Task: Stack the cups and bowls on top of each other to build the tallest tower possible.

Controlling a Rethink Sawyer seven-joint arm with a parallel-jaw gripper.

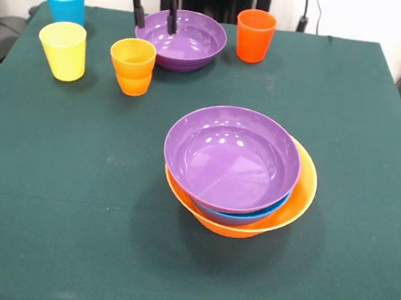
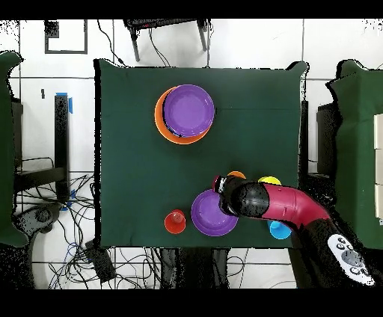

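Claw [image 1: 155,20] spread, both fingers in the air above the near-left rim of the lone purple bowl [image 1: 187,43] at the far side of the green table [image 1: 71,200]. Tower [image 1: 241,176] mid-table: purple bowl nested in blue, blue in the large orange. Apart from it, light blue cup [image 1: 65,1], yellow cup [image 1: 63,50], orange cup [image 1: 132,65] and red-orange cup [image 1: 255,34].

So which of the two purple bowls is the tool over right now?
The loose purple bowl at the table's back edge, between the orange cup and red-orange cup. The tool hovers above its rim. The other purple bowl tops the stack.
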